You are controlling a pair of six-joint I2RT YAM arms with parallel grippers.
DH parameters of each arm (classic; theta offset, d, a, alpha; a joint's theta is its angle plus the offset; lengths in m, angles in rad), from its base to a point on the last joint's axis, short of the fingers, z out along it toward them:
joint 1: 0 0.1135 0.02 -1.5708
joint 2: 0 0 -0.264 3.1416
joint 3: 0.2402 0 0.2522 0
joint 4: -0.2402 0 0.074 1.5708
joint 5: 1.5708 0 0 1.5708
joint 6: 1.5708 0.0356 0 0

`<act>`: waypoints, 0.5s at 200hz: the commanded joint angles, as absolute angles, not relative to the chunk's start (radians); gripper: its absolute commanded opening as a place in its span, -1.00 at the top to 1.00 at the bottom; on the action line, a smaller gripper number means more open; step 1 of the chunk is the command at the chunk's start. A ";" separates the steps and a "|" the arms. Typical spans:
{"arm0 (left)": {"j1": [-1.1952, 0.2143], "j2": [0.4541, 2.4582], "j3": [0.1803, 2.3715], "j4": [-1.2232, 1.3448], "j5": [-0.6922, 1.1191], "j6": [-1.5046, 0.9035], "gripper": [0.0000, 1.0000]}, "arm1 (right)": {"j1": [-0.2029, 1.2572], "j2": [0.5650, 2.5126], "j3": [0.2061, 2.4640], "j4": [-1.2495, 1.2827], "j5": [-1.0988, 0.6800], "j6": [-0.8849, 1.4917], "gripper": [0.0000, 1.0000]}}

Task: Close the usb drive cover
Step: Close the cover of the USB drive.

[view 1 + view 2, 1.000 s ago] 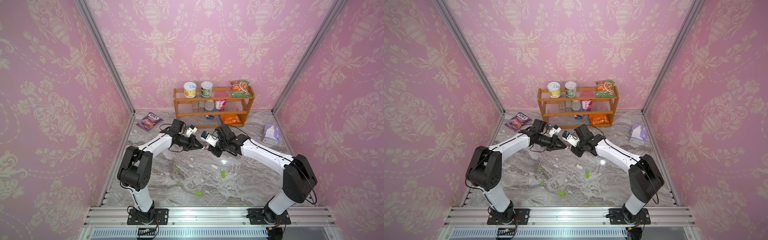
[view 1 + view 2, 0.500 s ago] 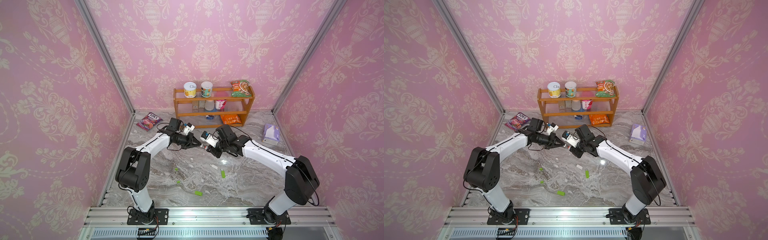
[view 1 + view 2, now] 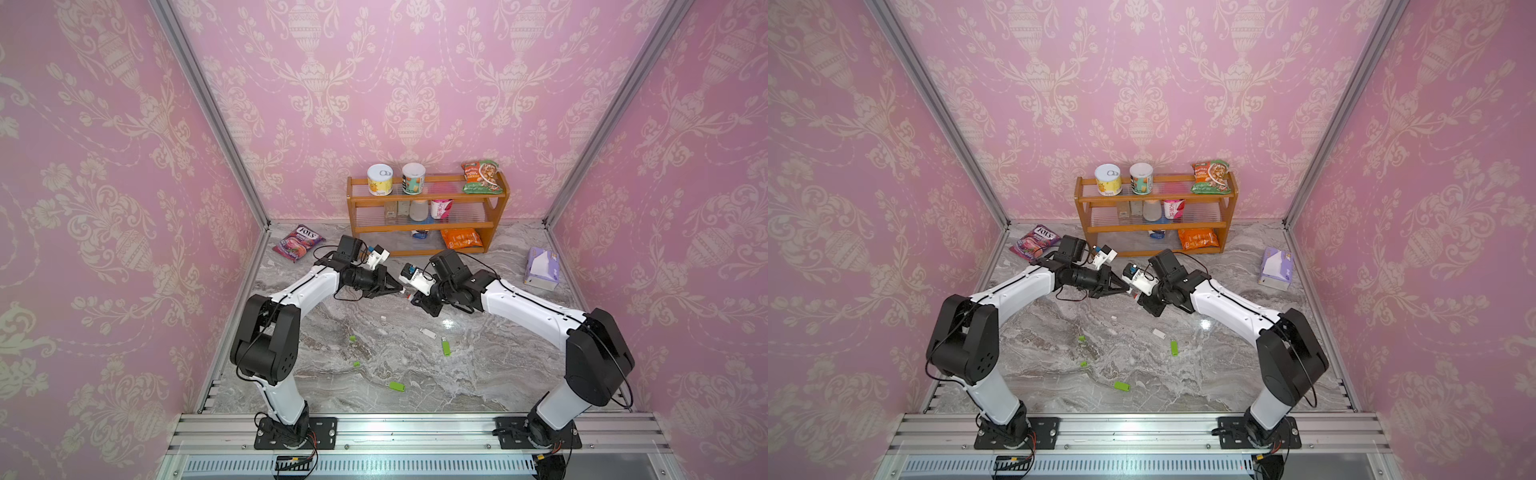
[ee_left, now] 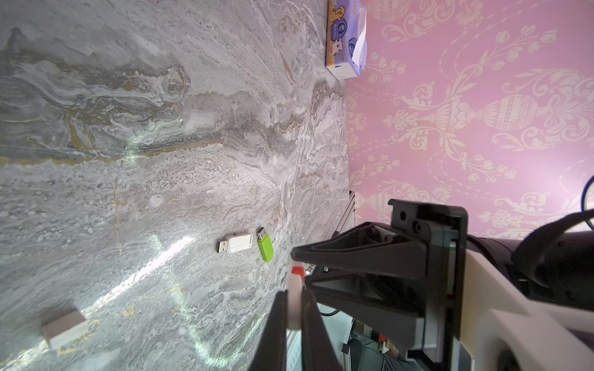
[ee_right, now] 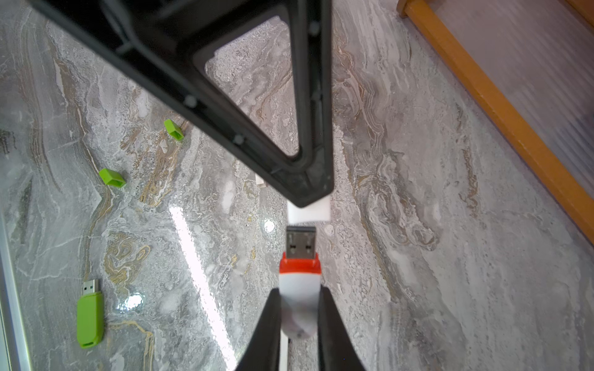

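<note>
Since one second ago, the left arm's wrist has drawn slightly back toward its own side; the right arm shows no clear change.

Left fingers (image 4: 277, 321): clenched on the white cover (image 5: 309, 212), which is held off the desk (image 3: 478, 374) and sticks out past the fingertips.

Right fingers (image 5: 268, 327): clenched on the white body of the usb drive (image 5: 300, 308). Its red collar and bare metal plug point at the cover.

Position: both top views show the two arms meeting tip to tip above the middle of the desk, in front of the wooden shelf (image 3: 424, 203).

Fit: in the right wrist view the plug lines up with the cover, with a narrow gap between them. The cover is not yet on.

Lying loose on the desk are a green drive (image 5: 90, 316), two green caps (image 5: 112, 177) (image 5: 174, 129), a white drive (image 4: 234, 246), and a second green drive (image 4: 265, 247) just beside the white one. All are uncapped and untouched.
</note>
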State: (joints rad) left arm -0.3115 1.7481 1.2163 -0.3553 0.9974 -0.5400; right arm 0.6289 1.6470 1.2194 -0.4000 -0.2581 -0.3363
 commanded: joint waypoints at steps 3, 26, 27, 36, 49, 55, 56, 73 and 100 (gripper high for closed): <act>-0.315 1.713 1.224 -0.357 1.014 -0.534 1.00 | 0.635 1.666 1.260 -0.409 -0.267 -0.328 1.00; -0.315 1.711 1.221 -0.360 1.019 -0.531 1.00 | 0.635 1.666 1.264 -0.406 -0.264 -0.330 1.00; -0.315 1.712 1.221 -0.360 1.019 -0.530 1.00 | 0.634 1.667 1.265 -0.406 -0.264 -0.330 1.00; -0.315 1.713 1.220 -0.362 1.020 -0.529 1.00 | 0.635 1.665 1.265 -0.402 -0.267 -0.330 1.00; -0.317 1.717 1.218 -0.362 1.026 -0.528 1.00 | 0.635 1.666 1.270 -0.402 -0.270 -0.331 1.00; -0.318 1.717 1.218 -0.361 1.027 -0.528 1.00 | 0.635 1.668 1.274 -0.403 -0.270 -0.330 1.00; -0.318 1.718 1.219 -0.361 1.027 -0.528 1.00 | 0.635 1.669 1.274 -0.403 -0.270 -0.330 1.00; -0.324 1.719 1.223 -0.362 1.030 -0.523 1.00 | 0.635 1.681 1.293 -0.417 -0.276 -0.334 1.00; -0.328 1.717 1.226 -0.369 1.034 -0.514 1.00 | 0.634 1.692 1.305 -0.415 -0.277 -0.337 1.00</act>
State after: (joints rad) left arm -0.3126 1.7462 1.2163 -0.3561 1.0088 -0.5392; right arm 0.6289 1.6752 1.2671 -0.4248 -0.2584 -0.3367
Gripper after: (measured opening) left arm 0.091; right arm 0.178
